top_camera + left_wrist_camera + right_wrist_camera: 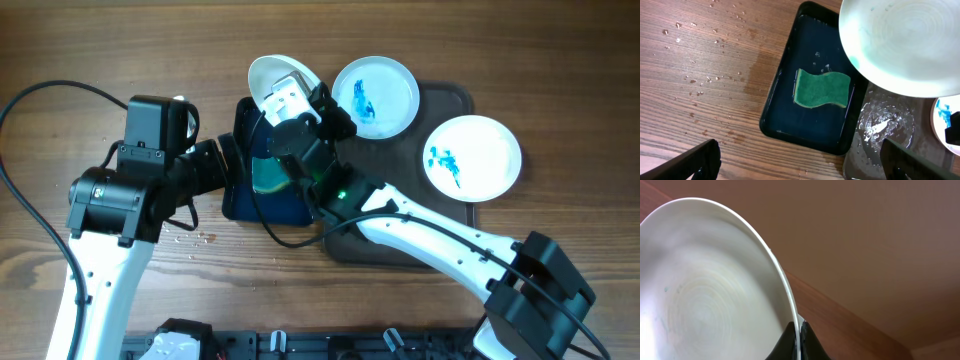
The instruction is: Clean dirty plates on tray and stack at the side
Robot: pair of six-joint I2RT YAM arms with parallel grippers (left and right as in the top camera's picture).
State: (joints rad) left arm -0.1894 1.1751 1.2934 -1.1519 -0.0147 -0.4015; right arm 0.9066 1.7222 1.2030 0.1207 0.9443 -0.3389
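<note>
Right gripper (797, 332) pinches the white plate (705, 295) by its rim.

Three white round plates (272, 78) (375, 95) (472, 157), one green wavy-edged sponge (822, 90), one shallow black rectangular water basin (774, 102), one large dark grey tray (445, 95), and two black-and-white robot arms (110, 200) (430, 235).

Table (100, 50): matt wood, visible grain, beaded with water droplets beside the basin.
Basin (771, 102): dark plastic, glossy, wet inside.
Sponge (821, 89): green, rough, porous.
Held plate (905, 45): white, smooth, glossy; carries faint concentric rings and a pale teal film near the rim.
Tray (405, 170): dark grey plastic, matt; wet sheen at the corner beside the basin.
Plates on tray (375, 97) (472, 157): glossy white, smeared blue.
</note>
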